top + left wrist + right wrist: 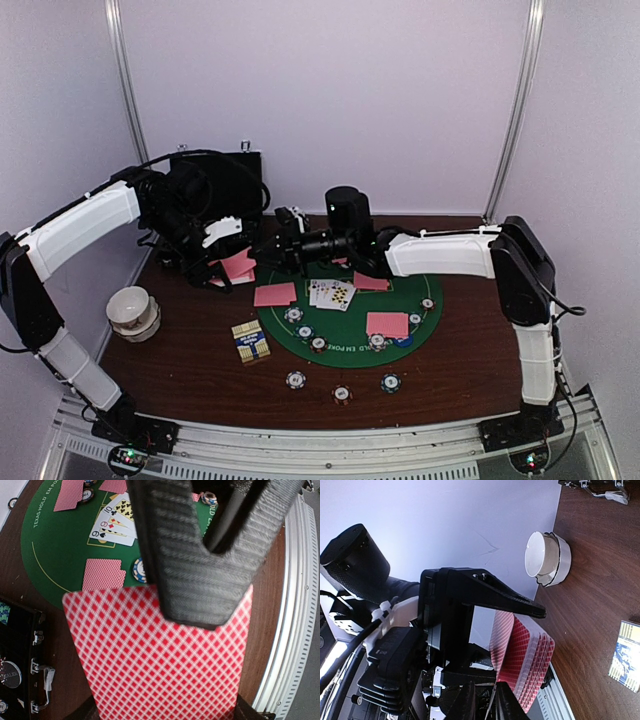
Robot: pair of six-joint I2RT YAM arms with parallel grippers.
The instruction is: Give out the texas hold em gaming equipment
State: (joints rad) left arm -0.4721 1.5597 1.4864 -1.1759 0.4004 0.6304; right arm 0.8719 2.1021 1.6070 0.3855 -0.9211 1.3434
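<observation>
Left end effector (170, 713) is pinching the pink-backed cards (145, 660), presenting their free edge to the right end effector (487, 707), whose closure cannot be told

Closed in by plain pale lilac-white walls (330, 90), braced by slim silver metal corner posts (522, 100). Floored with a dark brown wooden tabletop (185, 385), edged nearside by a ribbed silver aluminium rail (330, 442). Lit evenly.
</observation>
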